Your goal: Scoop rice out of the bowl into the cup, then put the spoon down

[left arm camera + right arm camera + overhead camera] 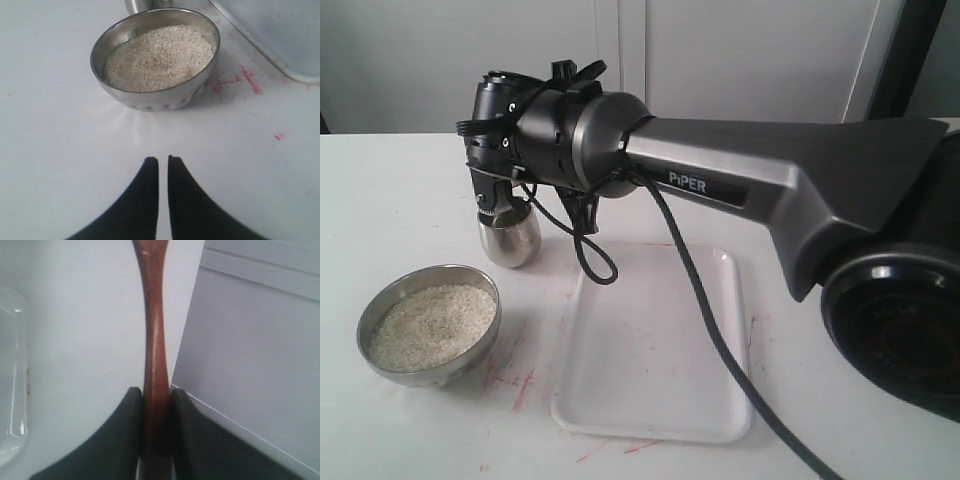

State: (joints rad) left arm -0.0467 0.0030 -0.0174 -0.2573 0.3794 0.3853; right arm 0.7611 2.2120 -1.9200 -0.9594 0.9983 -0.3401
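Reddish-brown wooden spoon [153,330], slim handle pinched in right claw [156,400], left claw [163,165] slightly open

The white table [400,200] carries three items: the grey metal bowl [432,374] at the left, the steel cup [510,242] near it and farther back, and a white tray [650,350] at the right. Red marks [525,385] stain the table between bowl and tray.
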